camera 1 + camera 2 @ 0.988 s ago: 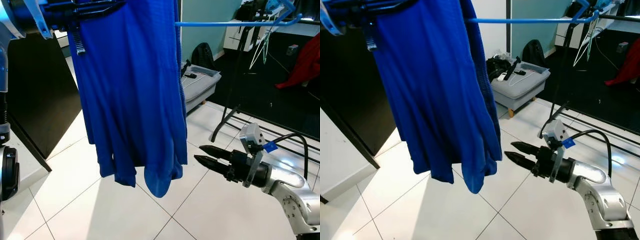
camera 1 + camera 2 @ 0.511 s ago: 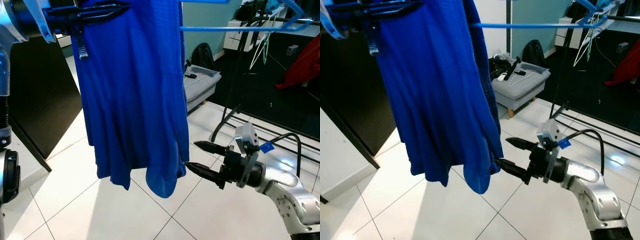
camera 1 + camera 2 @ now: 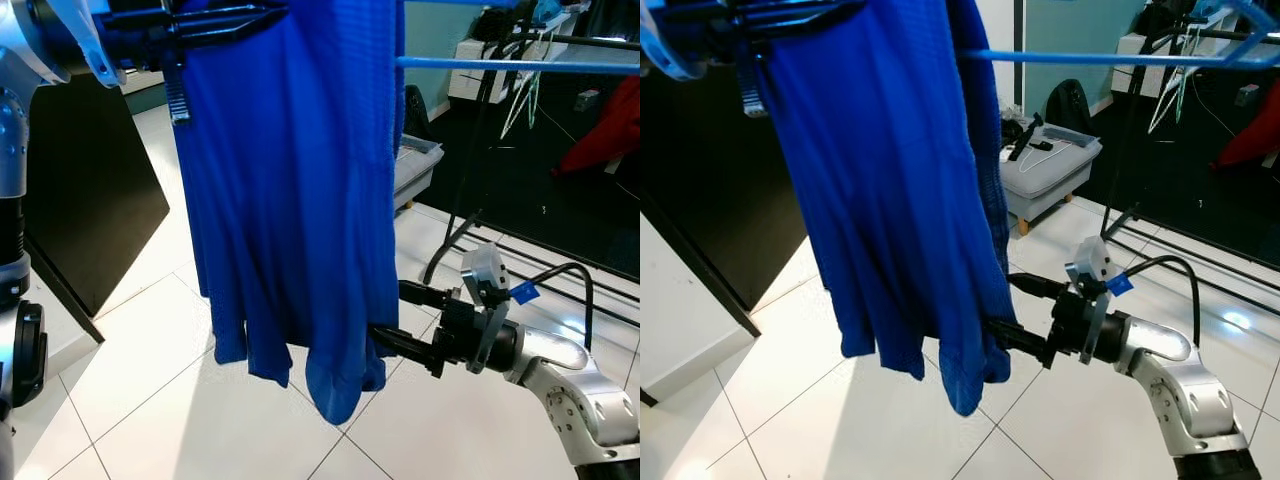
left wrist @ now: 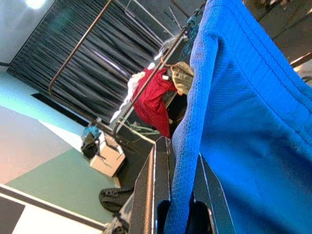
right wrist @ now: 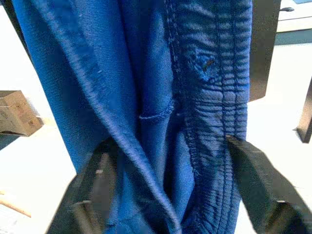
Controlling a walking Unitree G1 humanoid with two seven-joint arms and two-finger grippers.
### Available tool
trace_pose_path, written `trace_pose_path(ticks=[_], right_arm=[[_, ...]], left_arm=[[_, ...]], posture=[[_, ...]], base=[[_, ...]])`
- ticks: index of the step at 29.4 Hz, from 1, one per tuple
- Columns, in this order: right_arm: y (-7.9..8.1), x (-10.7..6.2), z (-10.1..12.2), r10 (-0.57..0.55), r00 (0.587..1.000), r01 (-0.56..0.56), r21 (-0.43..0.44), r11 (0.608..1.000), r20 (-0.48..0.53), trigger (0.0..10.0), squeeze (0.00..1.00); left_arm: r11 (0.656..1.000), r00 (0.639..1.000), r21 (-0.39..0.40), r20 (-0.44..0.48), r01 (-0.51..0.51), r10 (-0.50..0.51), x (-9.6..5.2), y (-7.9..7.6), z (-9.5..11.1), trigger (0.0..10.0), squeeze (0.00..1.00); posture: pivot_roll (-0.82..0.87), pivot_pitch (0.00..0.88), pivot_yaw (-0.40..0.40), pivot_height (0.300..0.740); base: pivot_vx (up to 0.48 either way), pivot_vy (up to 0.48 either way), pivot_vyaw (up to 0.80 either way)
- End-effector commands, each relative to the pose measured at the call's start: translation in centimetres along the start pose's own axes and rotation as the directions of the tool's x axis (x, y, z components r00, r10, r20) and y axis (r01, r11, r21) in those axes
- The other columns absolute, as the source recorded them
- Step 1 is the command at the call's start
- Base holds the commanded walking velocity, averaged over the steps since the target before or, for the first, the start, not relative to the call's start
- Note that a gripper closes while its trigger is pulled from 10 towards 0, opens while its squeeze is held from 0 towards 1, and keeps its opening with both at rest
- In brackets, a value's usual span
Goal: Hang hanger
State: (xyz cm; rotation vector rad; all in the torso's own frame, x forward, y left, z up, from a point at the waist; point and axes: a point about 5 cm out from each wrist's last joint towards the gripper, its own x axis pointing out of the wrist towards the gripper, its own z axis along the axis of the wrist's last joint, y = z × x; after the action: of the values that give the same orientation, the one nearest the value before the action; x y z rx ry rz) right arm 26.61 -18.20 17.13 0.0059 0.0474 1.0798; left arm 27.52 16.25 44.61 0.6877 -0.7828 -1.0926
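Black fingers of the left gripper (image 3: 235,16) pinch the blue garment (image 3: 290,190) up high, its length hanging straight down. The right gripper (image 3: 395,318), fingers spread, straddles its lower hem. A blue hanger (image 3: 500,63) bar runs level toward the clothes rack (image 3: 480,150).

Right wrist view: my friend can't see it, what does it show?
A blue garment hangs in folds right in front of the camera, with the right gripper open around its ribbed lower edge. One black finger sits on either side of the cloth.
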Motion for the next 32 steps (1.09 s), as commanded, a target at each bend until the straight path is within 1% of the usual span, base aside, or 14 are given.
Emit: trace_pose_path(ticks=[1,12,16,18,20,21,24,26,27,28,29,30,31,32], right_arm=[[0.3,0.3,-0.4,0.015,1.000,-0.014,0.003,1.000,-0.010,0.0,0.00],[0.6,0.4,-0.6,0.033,0.999,-0.033,0.008,0.999,-0.016,0.0,0.00],[0.4,0.4,-0.5,0.023,1.000,-0.023,0.002,1.000,-0.018,0.0,0.00],[0.2,0.3,-0.5,0.008,1.000,-0.008,-0.005,1.000,-0.020,0.0,0.00],[-0.7,-0.2,-0.3,-0.047,0.998,0.046,-0.030,0.998,-0.036,0.0,0.00],[-0.7,-0.2,-0.3,-0.047,0.998,0.046,-0.030,0.998,-0.036,0.0,0.00],[-1.8,-1.2,-0.1,-0.120,0.991,0.116,-0.064,0.991,-0.053,0.0,0.00],[-3.4,-2.5,0.5,-0.230,0.971,0.220,-0.125,0.967,-0.068,0.0,0.00],[-3.4,-2.5,0.5,-0.230,0.971,0.220,-0.125,0.967,-0.068,0.0,0.00],[-4.0,-3.0,0.8,-0.273,0.959,0.259,-0.154,0.953,-0.076,0.0,0.00],[-4.7,-3.7,1.2,-0.321,0.944,0.301,-0.187,0.935,-0.082,0.0,0.00],[-4.9,-4.0,1.4,-0.331,0.939,0.308,-0.205,0.929,-0.092,0.0,0.00],[-4.9,-4.0,1.4,-0.331,0.939,0.308,-0.205,0.929,-0.092,0.0,0.00],[-5.0,-4.2,1.5,-0.335,0.936,0.304,-0.231,0.924,-0.109,0.0,0.00]], left_arm=[[0.999,0.999,0.006,0.028,-0.036,0.036,-0.4,0.3,0.5,10.0,0.00],[0.998,0.998,0.010,0.027,-0.065,0.065,-0.3,0.5,0.8,10.0,0.00],[0.995,0.995,0.017,-0.004,-0.101,0.101,-0.7,1.0,0.3,10.0,0.00],[0.993,0.993,0.019,-0.020,-0.116,0.116,-1.0,1.2,0.0,10.0,0.00],[0.989,0.987,0.018,-0.060,-0.147,0.147,-1.9,1.7,-0.5,10.0,0.00],[0.989,0.987,0.018,-0.060,-0.147,0.147,-1.9,1.7,-0.5,10.0,0.00],[0.987,0.983,0.001,-0.090,-0.163,0.163,-2.8,1.9,-1.0,10.0,0.00],[0.988,0.980,-0.065,-0.154,-0.136,0.125,-4.0,1.5,-2.2,10.0,0.00],[0.988,0.980,-0.065,-0.154,-0.136,0.125,-4.0,1.5,-2.2,10.0,0.00],[0.987,0.976,-0.097,-0.191,-0.128,0.108,-4.6,1.1,-2.9,10.0,0.00],[0.981,0.962,-0.169,-0.270,-0.099,0.050,-5.7,0.0,-4.6,10.0,0.00],[0.972,0.952,-0.220,-0.306,-0.088,0.017,-6.3,-0.8,-5.6,10.0,0.00],[0.972,0.952,-0.220,-0.306,-0.088,0.017,-6.3,-0.8,-5.6,10.0,0.00],[0.954,0.933,-0.298,-0.354,-0.039,-0.073,-7.4,-2.4,-6.9,10.0,0.00]], posture=[[-0.04,0.000,0.075,0.731],[-0.04,0.000,0.077,0.731],[-0.04,0.000,0.075,0.731],[-0.04,0.000,0.075,0.731],[-0.04,0.000,0.075,0.731],[-0.04,0.000,0.075,0.731],[-0.04,0.000,0.073,0.731],[-0.04,0.000,0.077,0.731],[-0.04,0.000,0.077,0.731],[-0.04,0.000,0.077,0.731],[-0.04,0.000,0.076,0.731],[-0.04,0.000,0.076,0.731],[-0.04,0.000,0.076,0.731],[-0.04,0.000,0.071,0.731]], base=[[0.000,0.000,0.00],[0.000,0.000,0.00],[0.000,0.000,0.00],[0.000,0.000,0.00],[0.000,0.000,0.00],[0.000,0.000,0.00],[0.000,0.000,0.00],[0.000,0.000,0.00],[0.000,0.000,0.00],[0.000,0.000,0.00],[0.000,0.000,0.00],[0.000,0.000,0.00],[0.000,0.000,0.00],[0.000,0.000,0.00]])
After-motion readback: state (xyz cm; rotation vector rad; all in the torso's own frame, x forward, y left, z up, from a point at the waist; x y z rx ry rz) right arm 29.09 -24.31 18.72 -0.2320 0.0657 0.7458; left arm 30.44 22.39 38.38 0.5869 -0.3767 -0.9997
